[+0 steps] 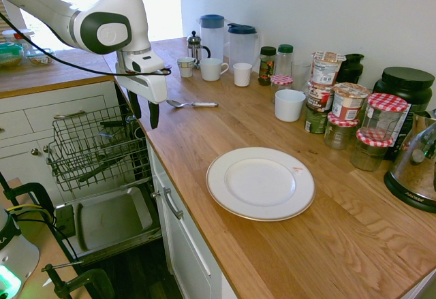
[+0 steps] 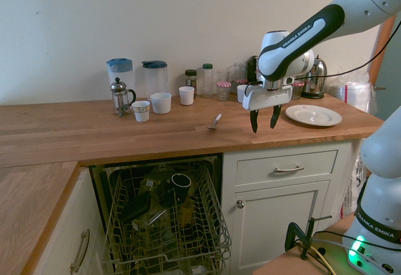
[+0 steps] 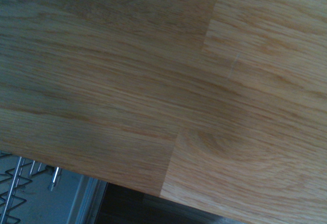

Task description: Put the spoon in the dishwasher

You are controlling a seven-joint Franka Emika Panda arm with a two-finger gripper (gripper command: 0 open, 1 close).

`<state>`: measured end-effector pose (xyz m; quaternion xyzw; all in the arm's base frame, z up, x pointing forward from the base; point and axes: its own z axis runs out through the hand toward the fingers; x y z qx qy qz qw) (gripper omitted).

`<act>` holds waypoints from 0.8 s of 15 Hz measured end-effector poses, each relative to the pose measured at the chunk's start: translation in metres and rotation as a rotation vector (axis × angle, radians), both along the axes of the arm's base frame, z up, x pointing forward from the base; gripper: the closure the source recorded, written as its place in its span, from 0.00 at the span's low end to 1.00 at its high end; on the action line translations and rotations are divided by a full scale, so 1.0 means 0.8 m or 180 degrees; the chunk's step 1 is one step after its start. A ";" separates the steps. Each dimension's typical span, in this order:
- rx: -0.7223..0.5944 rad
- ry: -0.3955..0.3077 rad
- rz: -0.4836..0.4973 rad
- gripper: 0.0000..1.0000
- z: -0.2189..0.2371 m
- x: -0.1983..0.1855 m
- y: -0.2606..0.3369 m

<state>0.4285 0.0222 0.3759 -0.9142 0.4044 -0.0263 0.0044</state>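
The small silver spoon (image 1: 191, 103) (image 2: 215, 122) lies flat on the wooden counter, handle pointing toward the mugs. My gripper (image 1: 144, 112) (image 2: 264, 119) hangs open above the counter's front edge, a short way from the spoon, with nothing between its fingers. Below the counter the dishwasher stands open, its dark wire rack (image 1: 95, 146) (image 2: 164, 225) pulled out over the lowered grey door panel (image 1: 109, 218). A black mug and other dark items sit in the rack. The wrist view shows only wood grain and a corner of the rack (image 3: 20, 183).
A white plate (image 1: 260, 182) (image 2: 313, 114) lies on the counter. Mugs (image 1: 212, 69), a French press (image 2: 122, 96), two jugs (image 1: 241, 43) and several jars (image 1: 344, 112) line the back wall. A kettle (image 1: 419, 163) stands at the far end. White drawers (image 2: 285, 168) flank the dishwasher.
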 end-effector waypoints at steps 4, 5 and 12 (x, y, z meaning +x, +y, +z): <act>0.0009 -0.0024 -0.0096 0.00 0.009 0.008 0.001; 0.0019 -0.0027 -0.0174 0.00 0.015 0.017 0.003; 0.0265 -0.0225 -0.1435 0.00 0.028 0.088 0.025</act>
